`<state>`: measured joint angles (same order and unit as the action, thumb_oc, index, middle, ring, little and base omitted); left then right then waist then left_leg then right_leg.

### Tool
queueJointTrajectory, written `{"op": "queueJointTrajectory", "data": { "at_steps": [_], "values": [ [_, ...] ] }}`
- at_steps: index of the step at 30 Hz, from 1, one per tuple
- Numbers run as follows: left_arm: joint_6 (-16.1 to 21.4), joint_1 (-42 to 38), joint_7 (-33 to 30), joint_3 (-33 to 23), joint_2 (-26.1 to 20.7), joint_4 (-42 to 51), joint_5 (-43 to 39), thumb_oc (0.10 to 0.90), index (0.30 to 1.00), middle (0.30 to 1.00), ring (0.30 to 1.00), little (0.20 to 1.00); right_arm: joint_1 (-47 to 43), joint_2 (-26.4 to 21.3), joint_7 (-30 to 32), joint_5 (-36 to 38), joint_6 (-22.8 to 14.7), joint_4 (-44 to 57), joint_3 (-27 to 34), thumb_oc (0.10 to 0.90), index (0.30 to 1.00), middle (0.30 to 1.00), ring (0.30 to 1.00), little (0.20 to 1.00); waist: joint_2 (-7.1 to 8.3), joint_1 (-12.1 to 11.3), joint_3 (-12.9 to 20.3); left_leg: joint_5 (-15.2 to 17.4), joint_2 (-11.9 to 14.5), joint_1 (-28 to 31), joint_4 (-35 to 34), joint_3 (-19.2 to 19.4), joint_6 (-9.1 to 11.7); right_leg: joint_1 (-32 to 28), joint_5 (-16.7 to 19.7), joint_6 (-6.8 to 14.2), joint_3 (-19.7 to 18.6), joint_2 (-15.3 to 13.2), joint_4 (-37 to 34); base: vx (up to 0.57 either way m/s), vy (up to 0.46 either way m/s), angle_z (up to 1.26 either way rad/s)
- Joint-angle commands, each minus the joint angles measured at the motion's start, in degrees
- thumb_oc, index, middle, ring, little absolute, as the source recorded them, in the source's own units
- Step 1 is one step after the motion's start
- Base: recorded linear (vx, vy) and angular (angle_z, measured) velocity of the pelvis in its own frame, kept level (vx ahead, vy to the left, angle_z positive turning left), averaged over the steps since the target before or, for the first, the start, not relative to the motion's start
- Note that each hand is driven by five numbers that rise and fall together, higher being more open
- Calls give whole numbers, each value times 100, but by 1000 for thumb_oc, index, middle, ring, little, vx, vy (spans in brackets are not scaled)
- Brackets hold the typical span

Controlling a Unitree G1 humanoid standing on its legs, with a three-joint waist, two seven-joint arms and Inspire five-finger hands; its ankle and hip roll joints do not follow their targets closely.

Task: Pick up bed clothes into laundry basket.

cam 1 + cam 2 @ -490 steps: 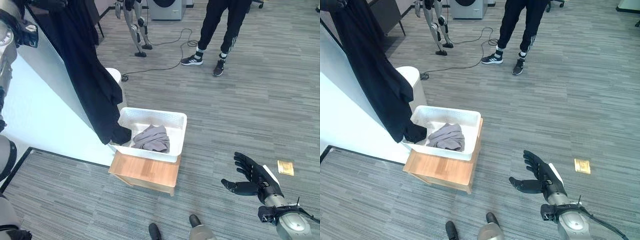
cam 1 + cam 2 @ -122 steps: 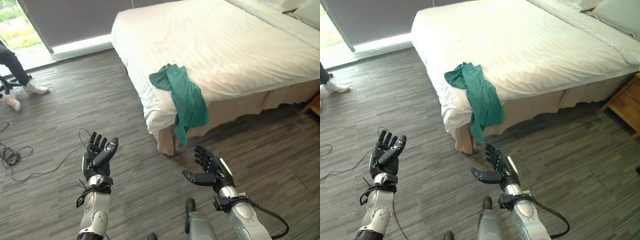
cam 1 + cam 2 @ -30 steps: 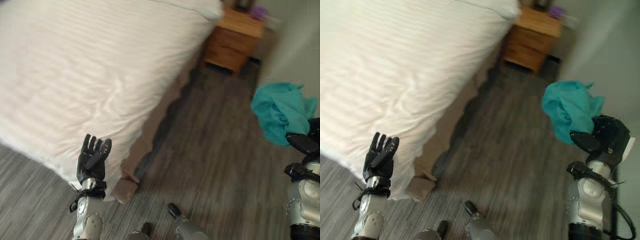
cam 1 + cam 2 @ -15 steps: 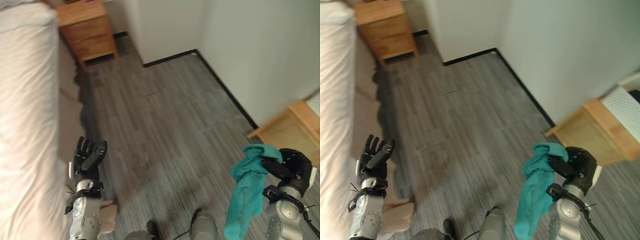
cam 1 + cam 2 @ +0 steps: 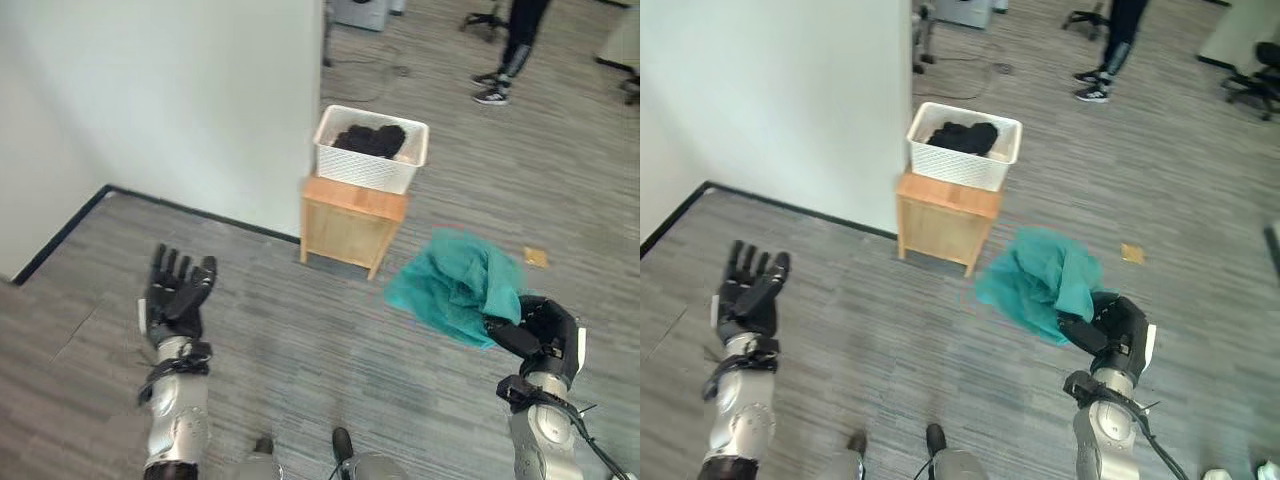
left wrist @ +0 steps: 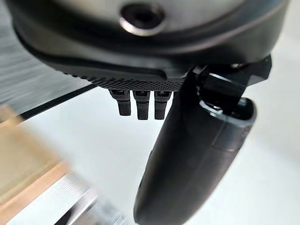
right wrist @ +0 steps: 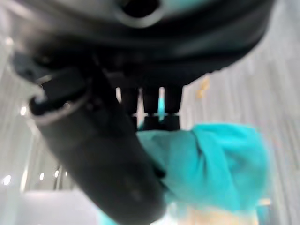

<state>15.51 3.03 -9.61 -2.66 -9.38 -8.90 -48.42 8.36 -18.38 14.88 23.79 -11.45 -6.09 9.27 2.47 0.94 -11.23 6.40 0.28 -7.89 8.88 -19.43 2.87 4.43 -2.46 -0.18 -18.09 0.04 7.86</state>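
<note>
Carrying phase, laundry basket ahead. Right hand (image 5: 545, 335) low at the robot's right, fingers and thumb curled round a bunched teal garment (image 5: 455, 285); grip confirmed in the right wrist view, with teal cloth (image 7: 220, 173) pinched between thumb and fingers. Garment held clear of the grey plank floor (image 5: 300, 330), billowing up and toward the robot's left from the hand, no clear long axis in its bunched state.

White laundry basket (image 5: 371, 165) on a low wooden stand (image 5: 352, 222), set against the corner of a white wall (image 5: 180, 100); dark clothes (image 5: 370, 138) already inside. Basket well apart from the garment, lying forward of the right hand and somewhat to its left. Judged next requirement: approach to the stand, then a forward reach of the right arm to bring the cloth over the basket's open top before release. Possible hazard: trailing cloth catching on the rim or falling short onto the stand.

Left hand (image 5: 172, 295) raised at the robot's left, fingers straight and spread, empty, no nearer to the basket than the right. Small tan plate (image 5: 535, 257) set in the floor beyond the garment. A person's legs (image 5: 510, 50) standing far behind the basket.
</note>
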Motion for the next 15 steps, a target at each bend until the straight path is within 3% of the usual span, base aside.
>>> {"op": "queueJointTrajectory", "data": {
  "at_steps": [1, 5, 6, 7, 11, 15],
  "values": [
    [426, -224, 372, -207, -376, 750, 102, 800, 900, 900, 900, 900, -347, -147, -406, 22, -583, 834, 171, 400, 300, 300, 300, 300, -5, 56, 208, -336, 44, 456, -230, 451, 188, -444, -35, 869, 91, -430, -611, 55, 297, -138],
    [393, -366, 393, -107, -571, 875, 200, 800, 900, 900, 900, 900, -290, 26, -493, 146, -526, 824, 136, 400, 300, 300, 300, 300, -72, 230, 258, -262, 62, 704, -521, 956, -13, -71, 39, 1098, -115, -443, -255, 20, 260, -91],
    [389, -395, 252, -196, -706, 868, 389, 800, 900, 900, 900, 900, -287, 180, -555, 281, -508, 743, -17, 400, 300, 300, 300, 300, -132, 88, 102, -271, 166, 763, -476, 1281, -51, 221, 38, 1113, 832, -624, 341, -123, 152, -93],
    [387, -390, 197, -243, -752, 879, 470, 800, 900, 900, 900, 900, -253, 245, -613, 396, -482, 692, -140, 400, 300, 300, 300, 300, -219, 33, 88, -272, 202, 760, -493, 1387, -74, 212, -65, 1059, 1266, -722, 591, -148, 175, -107],
    [333, -309, 302, -292, -640, 1004, 505, 800, 900, 900, 900, 900, -121, 222, -837, 515, -370, 598, -138, 400, 300, 300, 300, 300, -96, 34, 208, -294, -8, 776, -600, 1406, -112, -51, -92, 937, 1605, -806, 141, -40, 67, -33],
    [343, -159, 377, -232, -395, 888, 336, 800, 900, 900, 900, 900, -232, 266, -725, 616, -478, 582, -45, 400, 300, 300, 300, 300, -14, -57, 364, -342, -40, 714, -614, 1488, -100, -204, -10, 892, 1610, -821, -240, -4, -33, 0]
  ]
}}
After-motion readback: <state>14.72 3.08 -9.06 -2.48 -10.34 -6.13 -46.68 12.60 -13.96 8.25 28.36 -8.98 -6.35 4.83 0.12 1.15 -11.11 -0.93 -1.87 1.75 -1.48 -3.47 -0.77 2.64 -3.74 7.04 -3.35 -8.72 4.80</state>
